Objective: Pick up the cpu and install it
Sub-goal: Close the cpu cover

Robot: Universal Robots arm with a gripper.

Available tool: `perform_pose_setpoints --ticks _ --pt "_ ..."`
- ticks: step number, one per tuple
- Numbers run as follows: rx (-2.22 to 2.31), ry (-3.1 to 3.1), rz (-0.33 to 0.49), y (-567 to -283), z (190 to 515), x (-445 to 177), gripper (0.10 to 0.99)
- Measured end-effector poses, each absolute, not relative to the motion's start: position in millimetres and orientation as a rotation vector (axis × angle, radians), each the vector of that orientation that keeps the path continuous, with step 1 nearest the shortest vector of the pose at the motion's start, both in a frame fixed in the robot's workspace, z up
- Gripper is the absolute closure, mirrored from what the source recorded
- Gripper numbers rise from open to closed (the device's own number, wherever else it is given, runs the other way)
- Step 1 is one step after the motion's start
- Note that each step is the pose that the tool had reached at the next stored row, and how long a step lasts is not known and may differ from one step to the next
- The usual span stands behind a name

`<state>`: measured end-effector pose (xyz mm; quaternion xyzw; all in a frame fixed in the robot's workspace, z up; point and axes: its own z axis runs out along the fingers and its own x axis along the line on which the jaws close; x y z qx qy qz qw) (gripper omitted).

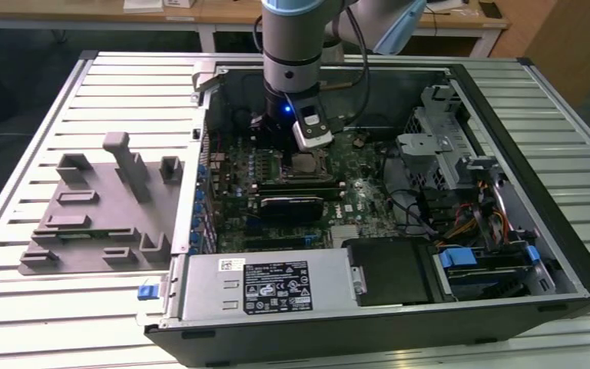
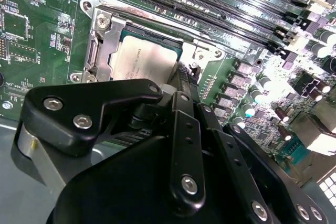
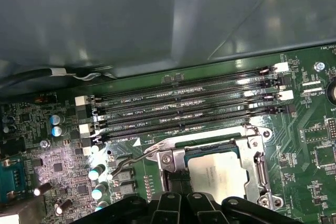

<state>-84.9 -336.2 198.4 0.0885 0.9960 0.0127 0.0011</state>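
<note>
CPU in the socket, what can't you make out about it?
- Second wrist view: the cpu has its near edge hidden behind the claw.
- First wrist view: the claw covers one side.
- Exterior view: too small to judge seating.
- Claw-to-cpu contact: hidden.

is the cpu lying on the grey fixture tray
No, in the second wrist view the cpu sits inside the socket frame on the motherboard.

The cpu (image 3: 218, 174) lies flat within the metal socket frame (image 3: 257, 153) on the green motherboard (image 3: 310, 140). Memory slots (image 3: 184, 103) run alongside the frame. The hand (image 3: 184, 203) sits close over the cpu's edge.
</note>
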Motion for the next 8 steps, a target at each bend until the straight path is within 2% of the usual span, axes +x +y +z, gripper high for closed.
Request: perform_pose_setpoints --ticks 8 --pt "0.278 3.127 0.040 -336.2 198.2 -87.6 0.980"
